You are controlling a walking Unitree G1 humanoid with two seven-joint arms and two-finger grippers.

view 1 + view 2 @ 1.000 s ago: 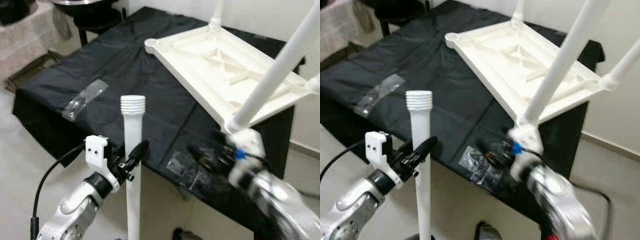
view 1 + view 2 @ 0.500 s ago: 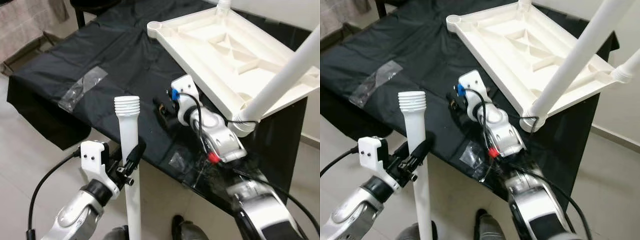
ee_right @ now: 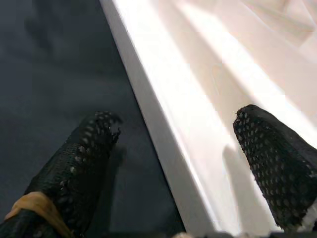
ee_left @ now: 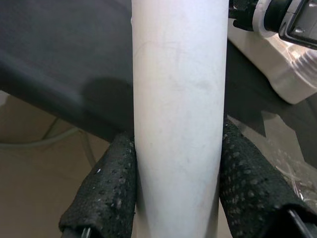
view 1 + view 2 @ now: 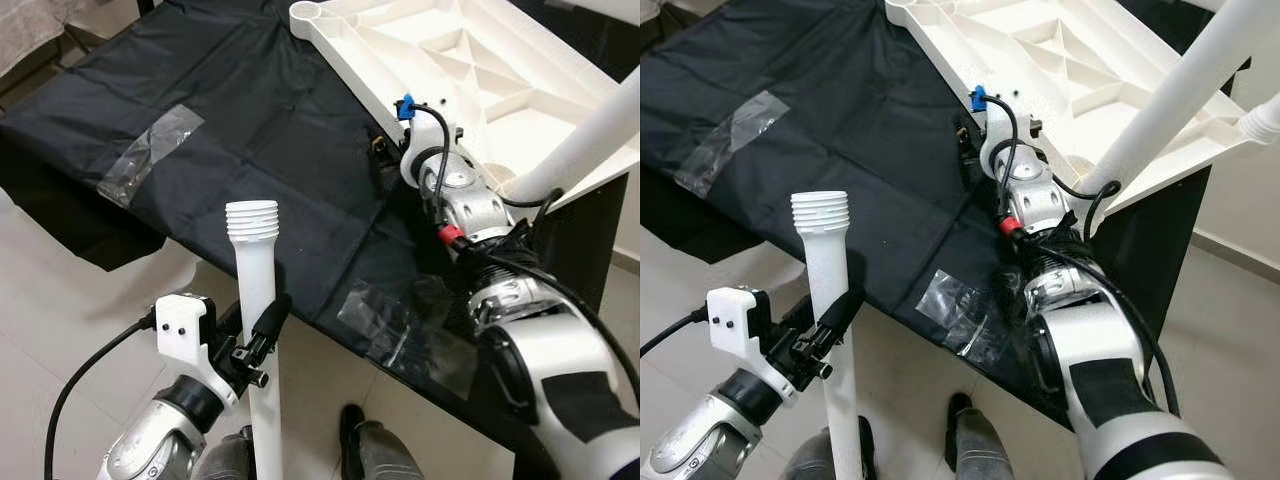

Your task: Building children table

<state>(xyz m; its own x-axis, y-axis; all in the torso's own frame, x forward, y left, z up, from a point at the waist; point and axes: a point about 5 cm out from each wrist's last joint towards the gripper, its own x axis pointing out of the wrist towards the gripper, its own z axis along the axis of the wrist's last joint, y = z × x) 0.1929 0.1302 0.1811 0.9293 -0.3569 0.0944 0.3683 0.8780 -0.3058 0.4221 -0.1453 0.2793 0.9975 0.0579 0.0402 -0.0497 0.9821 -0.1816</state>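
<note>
I have the loose table leg (image 5: 256, 300) pinched upright between the two black fingers of my left gripper (image 4: 176, 191), low in the lower left of the head frame, threaded end up. In the left wrist view the pads press flat on both sides of the white tube.

The change is on the other side. A second ago my right arm was down at the near edge of the black-covered table (image 5: 200, 110); now it has reached up the frame to the upturned white tabletop (image 5: 470, 60) in the upper right. My right gripper (image 3: 178, 163) is spread wide, one finger over the black cloth, the other over the white plastic, straddling the tabletop's rim without closing on it.

I read that as getting ready to steady the tabletop. Three legs look fitted already, and the empty corner socket (image 5: 305, 12) sits at the top centre, well apart from the leg I'm holding. Next I'd clamp the rim, then bring the threaded end across.
</note>
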